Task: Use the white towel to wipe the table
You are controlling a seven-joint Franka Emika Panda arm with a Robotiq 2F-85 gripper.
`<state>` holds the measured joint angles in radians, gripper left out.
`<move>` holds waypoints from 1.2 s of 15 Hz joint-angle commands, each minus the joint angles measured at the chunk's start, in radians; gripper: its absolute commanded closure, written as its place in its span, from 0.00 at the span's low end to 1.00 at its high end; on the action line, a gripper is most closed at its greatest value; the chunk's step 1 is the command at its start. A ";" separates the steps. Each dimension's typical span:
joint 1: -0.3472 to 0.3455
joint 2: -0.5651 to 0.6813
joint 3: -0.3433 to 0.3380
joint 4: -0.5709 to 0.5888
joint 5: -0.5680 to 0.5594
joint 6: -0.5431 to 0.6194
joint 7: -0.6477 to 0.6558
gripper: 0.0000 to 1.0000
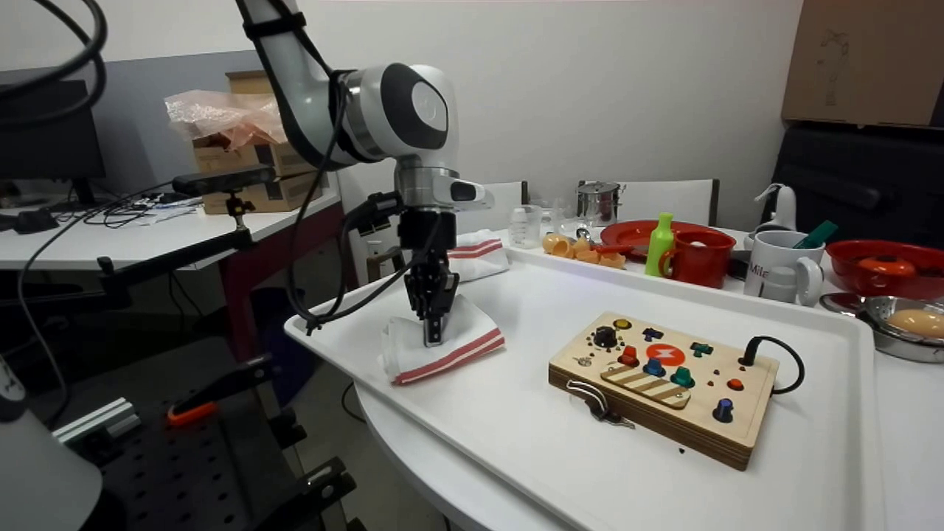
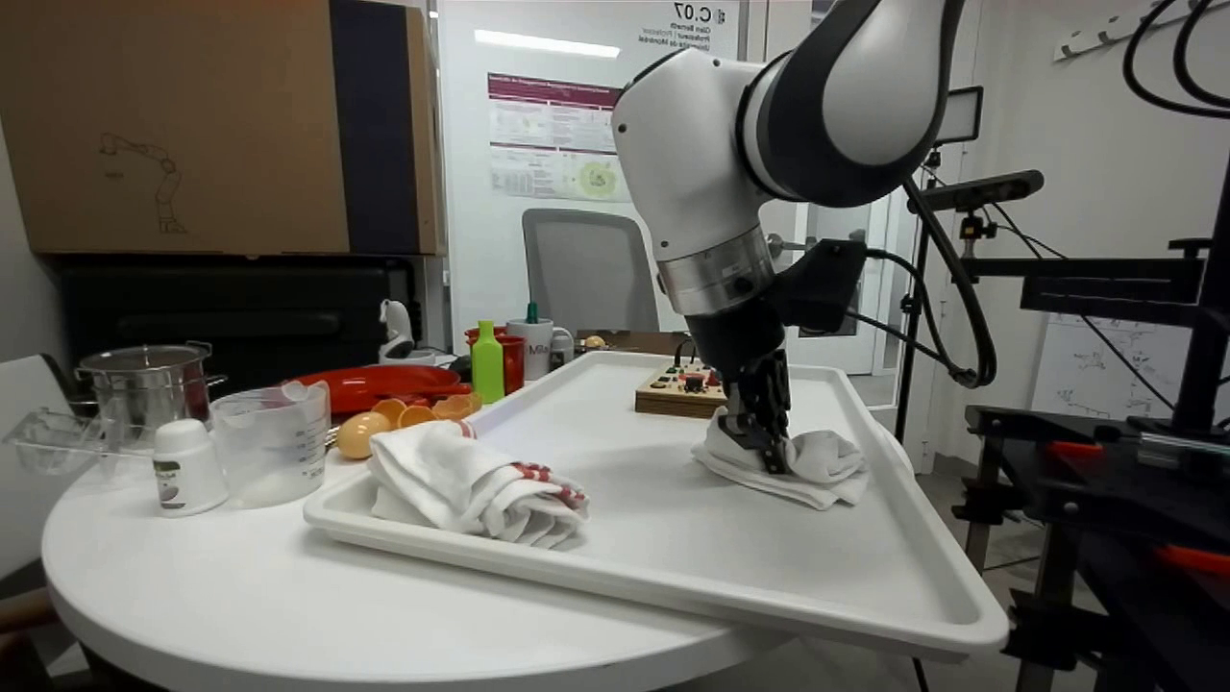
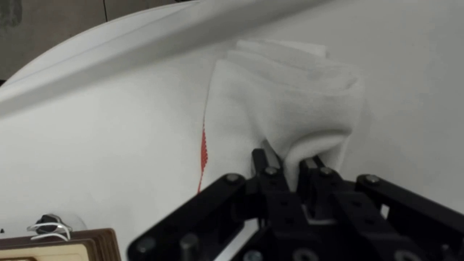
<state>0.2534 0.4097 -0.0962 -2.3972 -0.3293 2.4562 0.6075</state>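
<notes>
The white towel [image 1: 468,343] lies bunched and folded on the white table [image 1: 516,398], its red stripes toward the wooden board's side. My gripper [image 3: 291,159] points down into the cloth and is shut on a fold of it; in the wrist view that fold rises between the two fingers [image 3: 270,154]. Both exterior views show the fingertips low, close to the table surface, with the rest of the towel [image 2: 831,461] spread around them. The towel sits near one end of the table, close to its raised rim. Part of the cloth under the gripper is hidden.
A wooden board with coloured buttons [image 1: 693,361] stands on the same surface. Another striped cloth [image 2: 452,481] rests over a corner of the rim. Beyond the long rim are a green bottle [image 1: 660,243], a red mug [image 1: 700,258], a white mug [image 1: 771,265] and a measuring cup [image 2: 274,442].
</notes>
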 commanded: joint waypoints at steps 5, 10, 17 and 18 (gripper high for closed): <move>-0.072 0.069 0.011 0.036 0.088 0.077 -0.070 0.97; -0.041 0.076 0.028 0.087 0.070 0.065 -0.092 0.97; 0.033 0.104 0.031 0.193 0.011 0.061 -0.110 0.97; 0.041 0.111 0.029 0.208 0.003 0.059 -0.113 0.97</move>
<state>0.2705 0.4724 -0.0614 -2.2496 -0.2975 2.5003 0.5129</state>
